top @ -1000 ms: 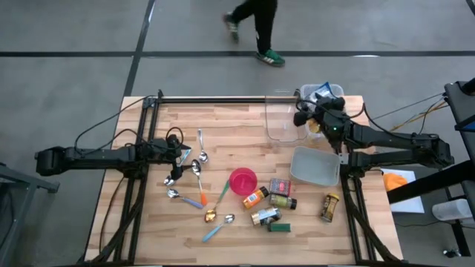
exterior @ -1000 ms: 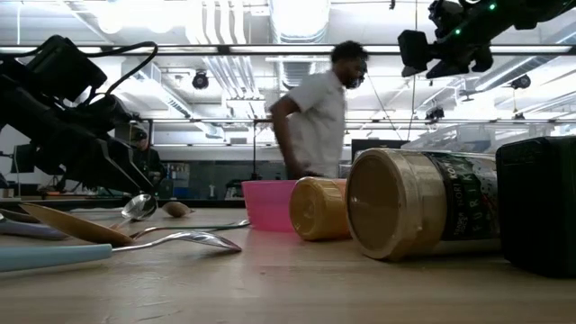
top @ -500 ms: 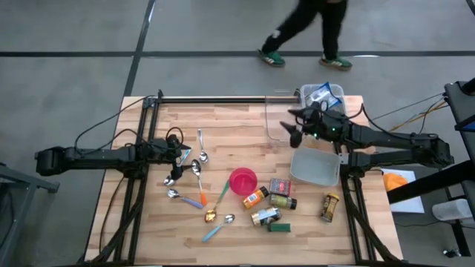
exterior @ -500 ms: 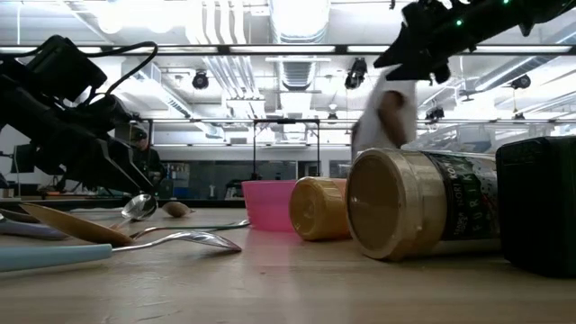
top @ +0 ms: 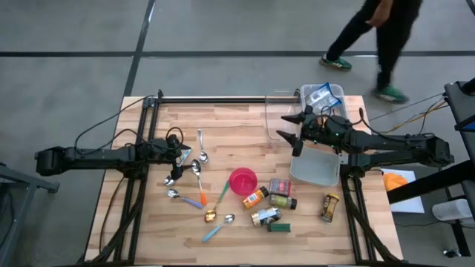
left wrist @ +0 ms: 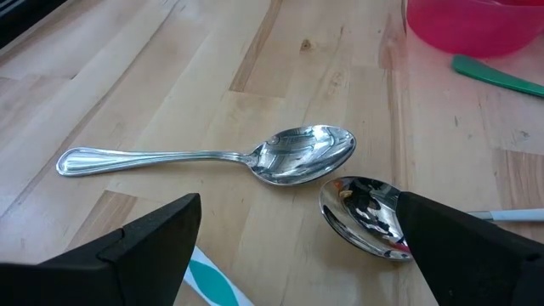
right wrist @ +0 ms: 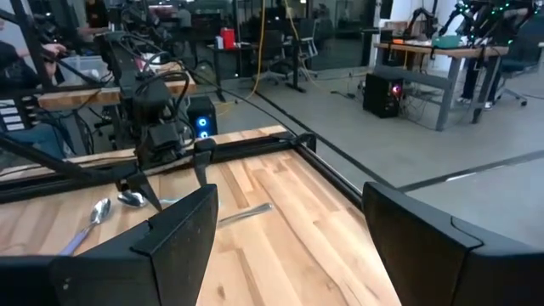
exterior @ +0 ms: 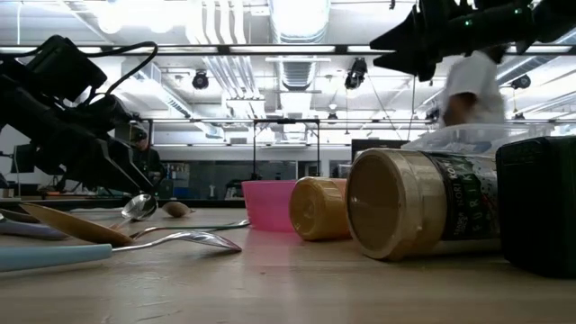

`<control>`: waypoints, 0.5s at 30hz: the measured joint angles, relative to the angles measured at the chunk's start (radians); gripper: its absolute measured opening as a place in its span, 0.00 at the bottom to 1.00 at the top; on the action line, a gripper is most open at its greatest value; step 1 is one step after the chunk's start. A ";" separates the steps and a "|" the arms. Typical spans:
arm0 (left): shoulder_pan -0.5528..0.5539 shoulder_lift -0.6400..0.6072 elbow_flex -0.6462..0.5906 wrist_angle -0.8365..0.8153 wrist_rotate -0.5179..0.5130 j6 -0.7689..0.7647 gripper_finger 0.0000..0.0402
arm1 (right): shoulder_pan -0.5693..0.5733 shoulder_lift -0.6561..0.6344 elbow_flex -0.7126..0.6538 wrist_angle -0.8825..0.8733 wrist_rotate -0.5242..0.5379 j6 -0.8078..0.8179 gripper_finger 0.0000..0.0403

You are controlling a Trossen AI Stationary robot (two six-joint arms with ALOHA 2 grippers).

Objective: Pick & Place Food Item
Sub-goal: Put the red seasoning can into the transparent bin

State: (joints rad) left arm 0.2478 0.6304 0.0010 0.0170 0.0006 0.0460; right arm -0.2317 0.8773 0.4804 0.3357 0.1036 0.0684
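Note:
Several food items lie on the table's near right: an orange bottle (top: 254,197) with a black cap, a jar (top: 283,201), a small box (top: 280,185), another bottle (top: 265,216) and a jar (top: 329,208). A blue-white packet (top: 323,95) lies in the far right bin. My right gripper (top: 288,127) hangs open high over the clear tub (top: 276,122), pointing level toward the table's left, with nothing between its fingers (right wrist: 170,238). My left gripper (top: 182,156) rests low at the left among spoons, open, its fingers either side of two spoon bowls (left wrist: 297,155).
A pink bowl (top: 243,180) stands mid-table, with several spoons (top: 199,178) to its left. A second clear tub (top: 315,167) sits under my right arm. A black frame rail (top: 215,99) runs along the far edge. A person (top: 371,30) walks on the floor beyond it.
My right gripper has swung away from the far right bin, turning toward the table's left and levelling out, and has shifted a little toward the left and near edges. Its opening looks unchanged. The person beyond the table has walked to the right.

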 joint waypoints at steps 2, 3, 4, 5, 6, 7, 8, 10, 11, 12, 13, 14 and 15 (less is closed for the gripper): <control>0.000 0.000 0.000 0.000 0.000 0.000 0.99 | 0.000 0.001 0.000 -0.002 0.000 -0.001 0.72; 0.000 0.000 0.000 0.000 0.000 0.000 0.99 | 0.000 0.001 0.000 -0.003 0.000 -0.001 0.72; 0.000 0.000 0.000 0.000 0.000 0.000 0.99 | 0.000 0.001 0.000 -0.004 0.000 -0.001 0.72; 0.000 0.000 0.000 0.000 0.000 0.000 0.99 | 0.000 0.001 0.000 -0.006 0.000 -0.001 0.72; 0.000 0.000 0.000 0.000 0.000 0.000 0.99 | 0.000 0.001 0.000 -0.010 0.000 -0.001 0.72; 0.000 0.000 0.000 0.000 0.000 0.000 0.99 | 0.000 0.001 0.000 -0.014 -0.002 -0.001 0.72; 0.000 0.000 0.000 0.000 0.000 0.000 0.99 | 0.001 0.001 0.000 -0.018 -0.008 -0.001 0.72; 0.000 0.000 0.000 0.000 0.000 0.000 0.99 | 0.007 0.002 0.000 -0.024 -0.027 -0.001 0.72; 0.000 0.000 0.000 0.000 0.000 0.000 0.99 | 0.014 0.004 0.000 -0.025 -0.032 -0.001 0.72; 0.000 0.000 0.000 0.000 0.000 0.000 0.99 | 0.024 0.007 0.000 -0.026 -0.034 -0.003 0.72; 0.000 0.000 0.000 0.000 0.000 0.000 0.99 | 0.036 0.009 0.002 -0.032 -0.034 -0.011 0.72; 0.000 0.000 0.000 0.000 0.000 0.000 0.99 | 0.049 0.010 0.005 -0.036 -0.033 -0.022 0.72; 0.000 0.000 0.000 0.000 0.000 0.000 0.99 | 0.064 0.013 0.009 -0.040 -0.027 -0.032 0.72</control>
State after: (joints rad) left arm 0.2481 0.6306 0.0010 0.0170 0.0003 0.0460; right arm -0.1682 0.8899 0.4895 0.2956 0.0769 0.0363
